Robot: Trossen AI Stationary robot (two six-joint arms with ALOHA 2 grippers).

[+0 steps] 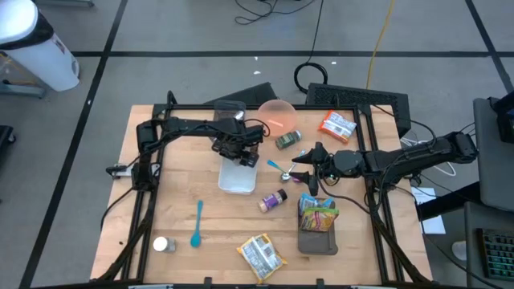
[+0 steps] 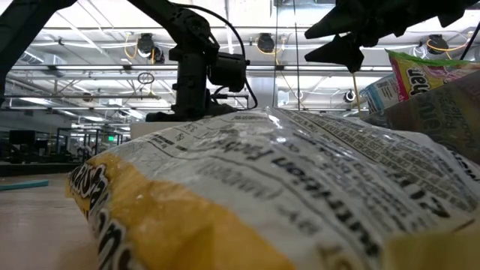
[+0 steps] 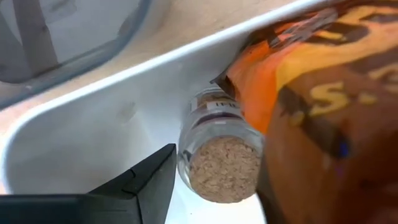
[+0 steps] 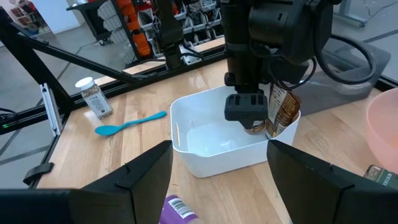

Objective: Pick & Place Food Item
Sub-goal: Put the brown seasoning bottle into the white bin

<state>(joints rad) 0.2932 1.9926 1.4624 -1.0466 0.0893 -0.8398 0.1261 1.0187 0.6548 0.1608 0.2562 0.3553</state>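
I see the left gripper (image 4: pixel 258 112) pointing down into the far end of the white bin (image 1: pixel 238 178), which sits mid-worktop (image 1: pixel 185 144). Between its fingers (image 3: pixel 146 183) and just beside them stand two items inside the bin: a small glass jar (image 3: pixel 217 155) with a cork-coloured end facing the wrist camera, and an orange-and-brown snack packet (image 3: pixel 311 93) leaning against the bin wall. The jar touches the packet. From the left wrist view one dark finger sits just beside the jar with a sliver of gap; I cannot tell for certain whether the gripper has let go or is holding, so I log its state as undetermined. The rest of the bin floor shows bare white in the right wrist view.

The right gripper (image 1: pixel 309 164) hangs over the worktop just right of the bin, jaws spread apart and gripping nothing; its fingers (image 4: pixel 149 171) frame the bin from the near side.

Other items on the worktop: a blue spoon (image 1: pixel 197 223) left of the bin, a white-capped spice jar (image 1: pixel 163 245) near the front left corner, a purple-labelled bottle (image 1: pixel 273 200) just right of the bin's front end, a yellow snack bag (image 1: pixel 262 254) at the front edge, a pink bowl (image 1: pixel 278 116) at the back, and a grey tray (image 1: pixel 318 241) carrying a green packet (image 1: pixel 318 213).
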